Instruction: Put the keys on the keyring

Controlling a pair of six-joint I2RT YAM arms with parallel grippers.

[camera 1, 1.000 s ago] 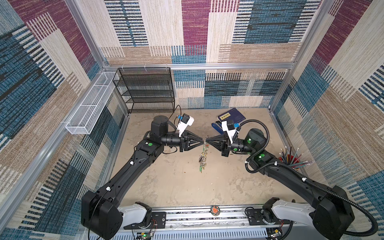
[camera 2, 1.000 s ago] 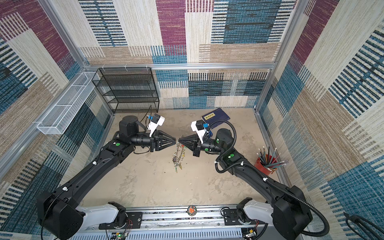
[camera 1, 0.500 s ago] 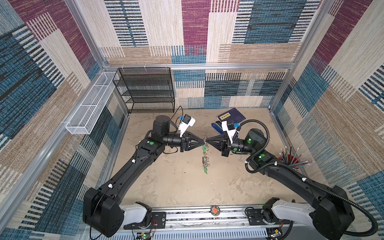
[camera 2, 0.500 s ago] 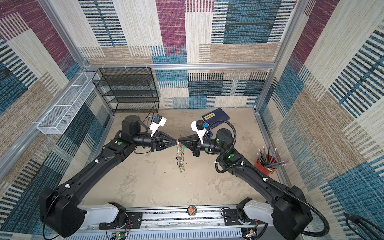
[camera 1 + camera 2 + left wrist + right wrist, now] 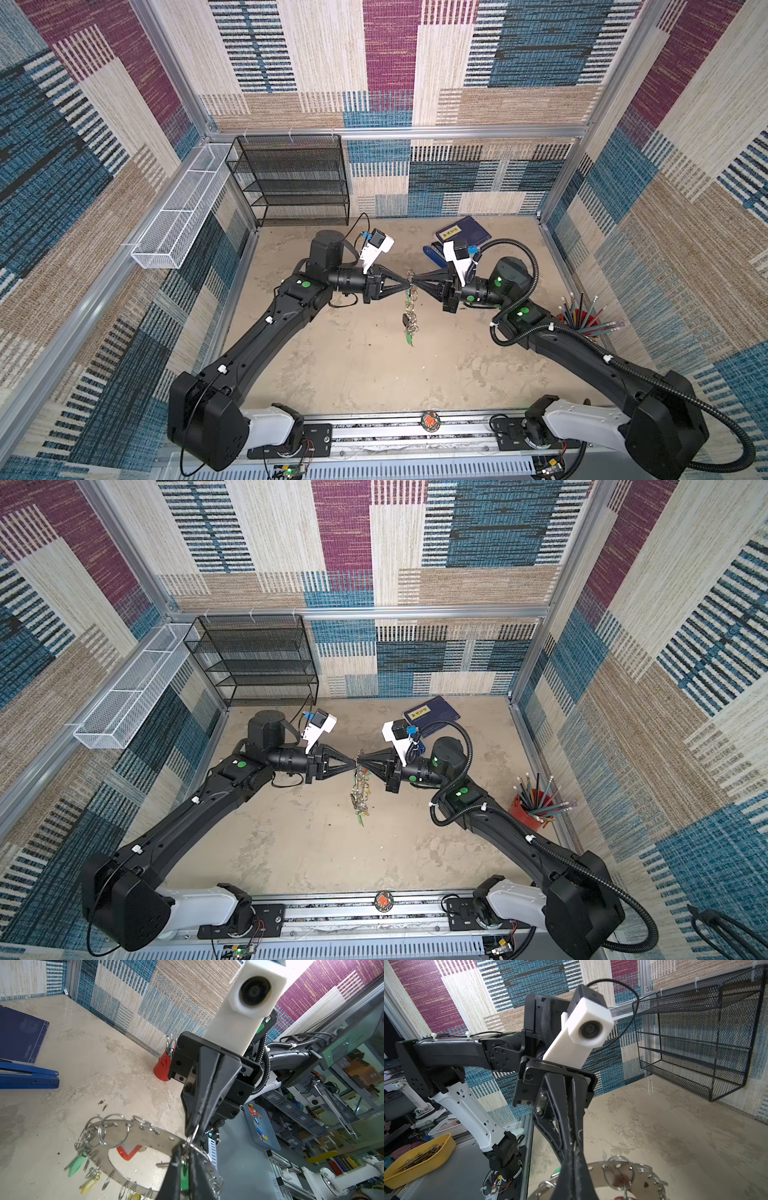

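Both top views show the keyring (image 5: 409, 309) (image 5: 359, 789) hanging above the middle of the table, a grey disc rimmed with split rings and coloured tags. My two grippers meet tip to tip at its upper rim. My right gripper (image 5: 415, 286) (image 5: 194, 1133) is shut on a split ring at the disc's (image 5: 145, 1132) edge. Facing it, the left gripper (image 5: 406, 285) (image 5: 184, 1152) is shut on a key's green tag (image 5: 184, 1176), with a silver stub (image 5: 163, 1164) sticking out beside one finger. A black tag (image 5: 404, 320) hangs among the rings. In the right wrist view my right gripper (image 5: 572, 1153) hides the grip point.
A blue stapler (image 5: 29, 1080) and a dark blue notebook (image 5: 461, 230) lie at the back behind the right arm. A red cup of pencils (image 5: 582, 322) stands by the right wall. A black mesh shelf (image 5: 291, 183) and a white wire basket (image 5: 183, 216) hang at the back left.
My left gripper has moved right up to the right gripper's tip and closed there. The hanging keyring has shifted slightly right. The right gripper stays shut.
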